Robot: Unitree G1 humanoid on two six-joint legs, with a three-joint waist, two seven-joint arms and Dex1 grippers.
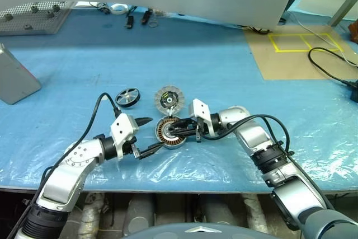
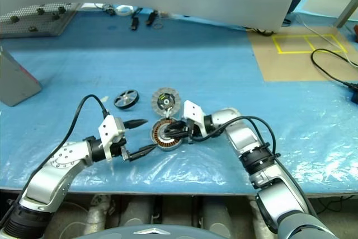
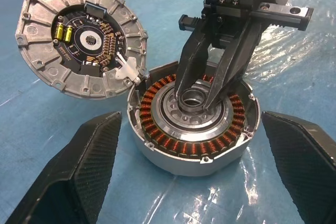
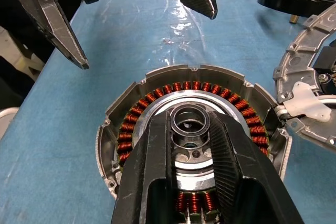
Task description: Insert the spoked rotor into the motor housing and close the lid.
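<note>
At eleven o'clock from the motor housing lies the spoked rotor, probably stiff, light; grip its rim; right tool pinches the housing's hub; left tool spread.

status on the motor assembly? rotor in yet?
Not yet. Done: the lid is swung open beside the motor housing. In hand: the right pincer has its fingertips at the housing's centre hub, and the left pincer stands open just beside the housing. Left: the spoked rotor lies on the blue sheet, uninserted; then close the lid.
</note>
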